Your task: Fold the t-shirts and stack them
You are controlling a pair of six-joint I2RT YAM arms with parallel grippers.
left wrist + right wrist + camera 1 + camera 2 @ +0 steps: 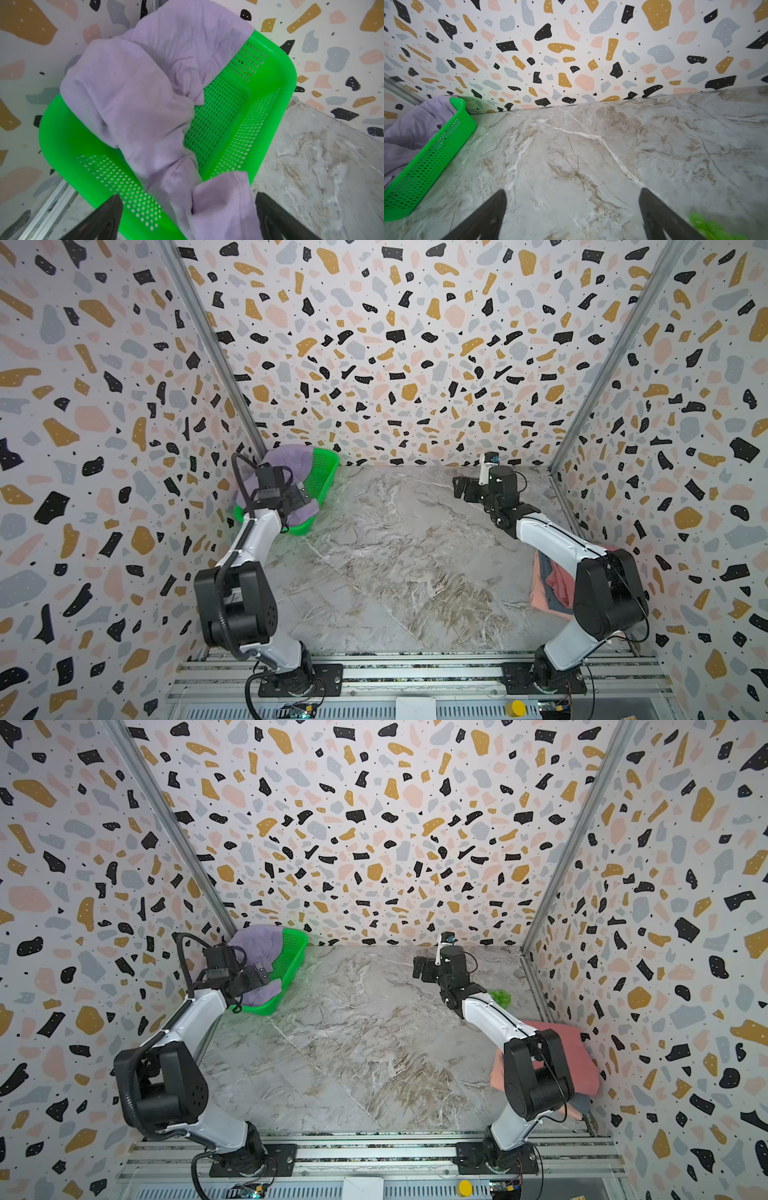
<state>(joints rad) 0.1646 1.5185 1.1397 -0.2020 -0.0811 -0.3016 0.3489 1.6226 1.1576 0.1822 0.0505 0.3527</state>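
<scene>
Marble table [395,564] carries the lilac t-shirt [286,464], crumpled in the green basket [323,472] at upper left, evidently next for folding. Left gripper [187,196] hangs over it, jaws spread astride a sleeve, unclamped; right gripper [572,192] gapes empty above the table; folded shirts [577,1052] sit stacked lower right.

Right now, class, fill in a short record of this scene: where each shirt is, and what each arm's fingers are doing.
lilac t-shirt: crumpled, draped in the green basket, far left corner
folded stack: coral-red t-shirt on top, near right corner
left gripper: fingers open over the lilac cloth
right gripper: fingers open over the table
green balls: on the table, right side
</scene>
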